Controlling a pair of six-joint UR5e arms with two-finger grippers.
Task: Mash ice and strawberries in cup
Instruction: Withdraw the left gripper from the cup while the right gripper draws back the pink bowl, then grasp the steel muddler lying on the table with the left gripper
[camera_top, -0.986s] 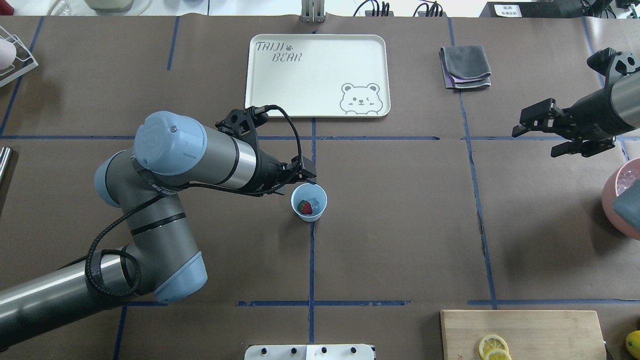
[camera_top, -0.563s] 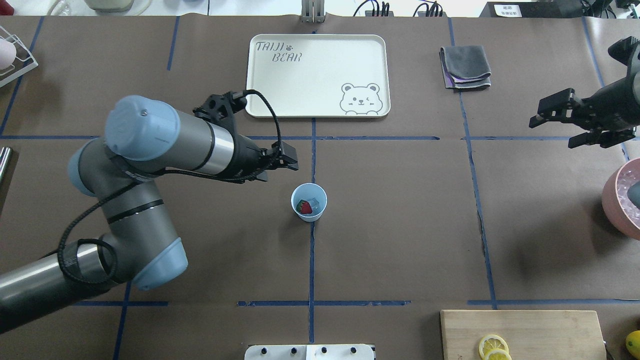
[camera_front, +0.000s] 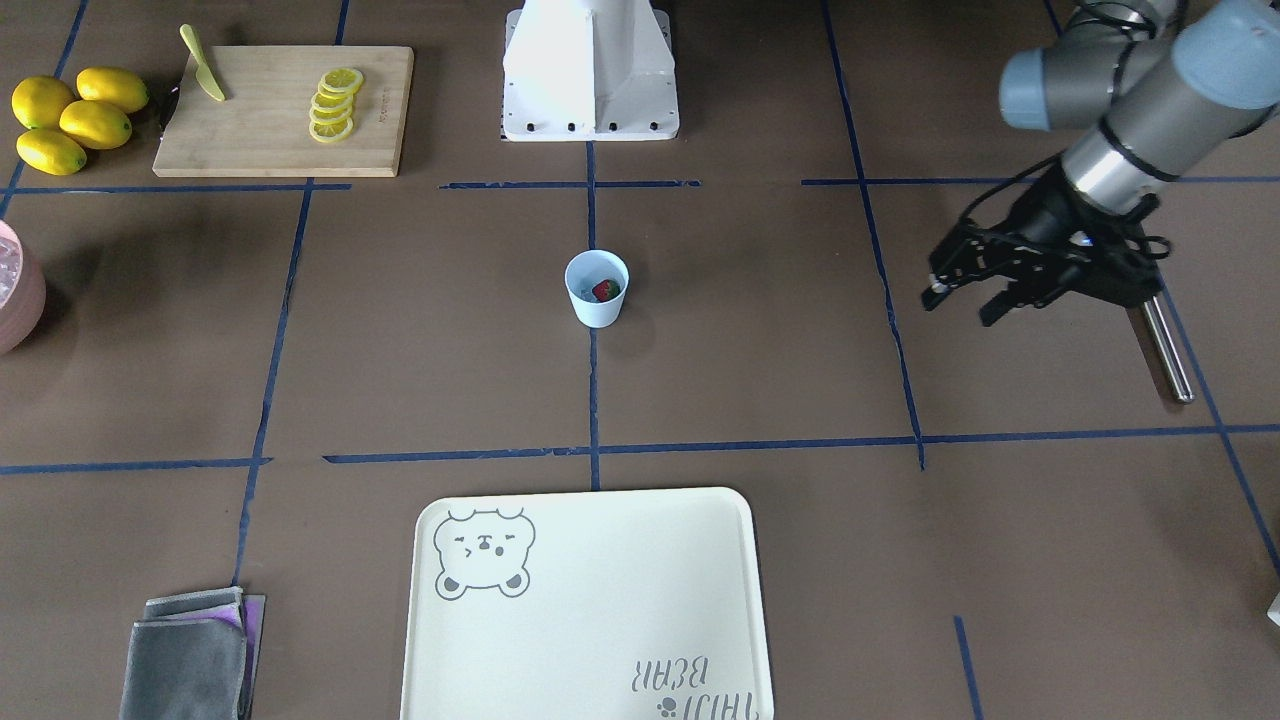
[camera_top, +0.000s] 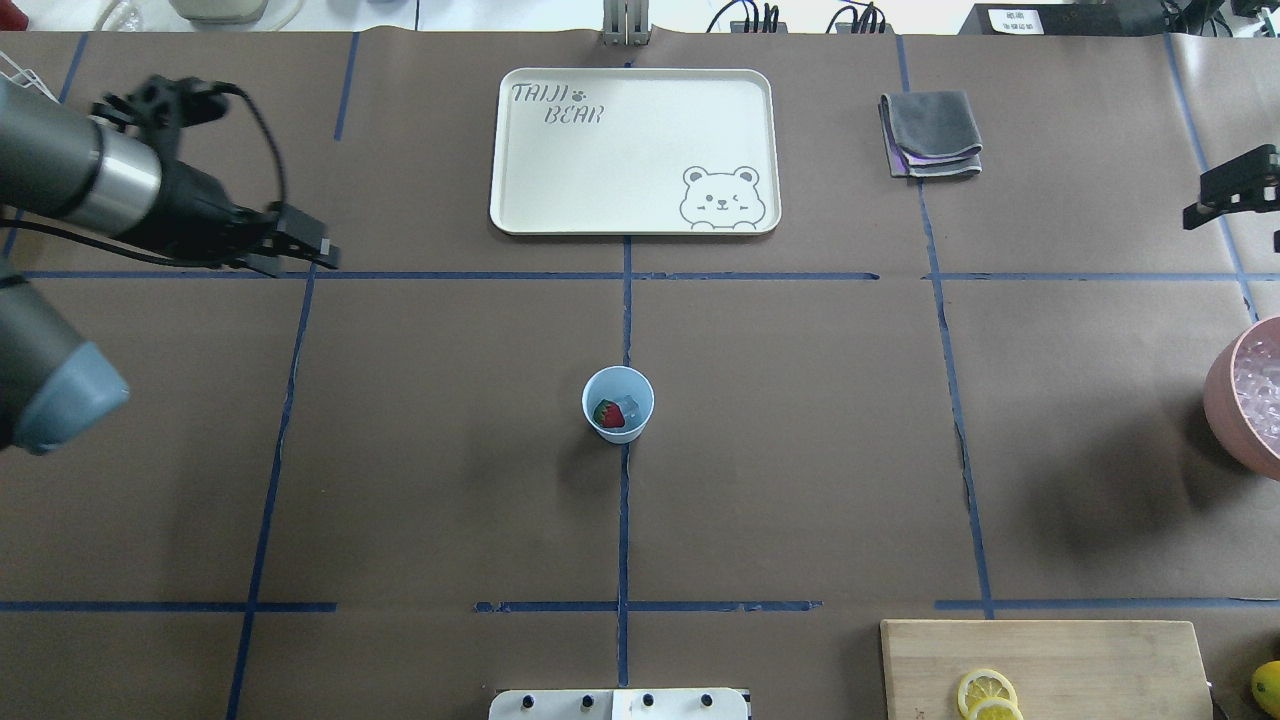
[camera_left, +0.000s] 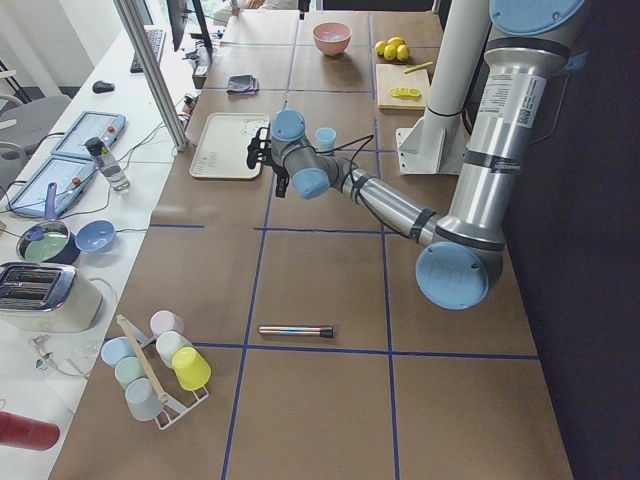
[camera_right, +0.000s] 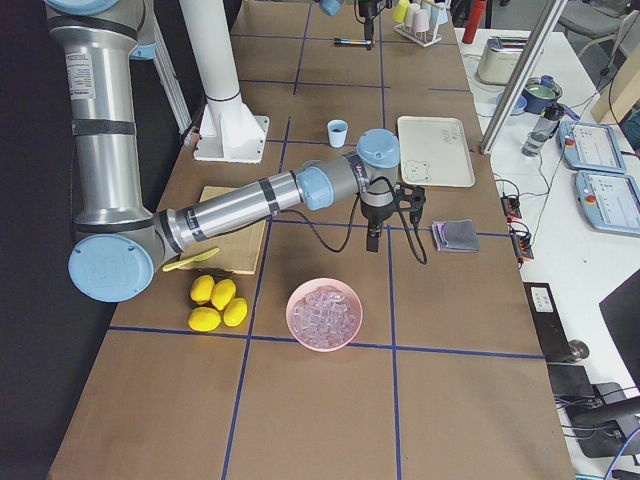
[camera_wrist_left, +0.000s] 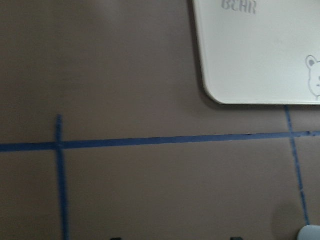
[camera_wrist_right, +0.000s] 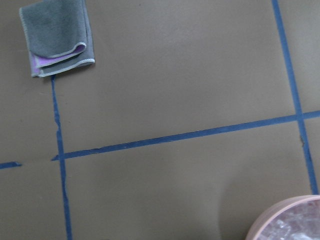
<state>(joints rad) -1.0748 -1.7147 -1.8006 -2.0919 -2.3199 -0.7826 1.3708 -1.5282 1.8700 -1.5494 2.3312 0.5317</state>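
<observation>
The pale blue cup (camera_top: 618, 404) stands upright at the table's centre and also shows in the front view (camera_front: 597, 288). Inside it lie one red strawberry (camera_top: 607, 413) and a clear ice chunk (camera_top: 629, 408). My left gripper (camera_top: 305, 258) is open and empty, far to the left of the cup above the table; the front view (camera_front: 958, 308) shows its fingers spread. My right gripper (camera_top: 1235, 225) is at the right edge of the overhead view, half cut off, open and empty, far from the cup.
A pink bowl of ice (camera_top: 1250, 400) sits at the right edge. A metal rod (camera_front: 1160, 340) lies by the left arm. A cream tray (camera_top: 635, 150), a folded grey cloth (camera_top: 930, 135), and a cutting board (camera_front: 280, 110) with lemon slices and lemons (camera_front: 70, 115) are present.
My left gripper has pulled away from the cup's rim, far to the left and back. My right gripper has moved right and back, toward the edge of view. The cup has not moved.
</observation>
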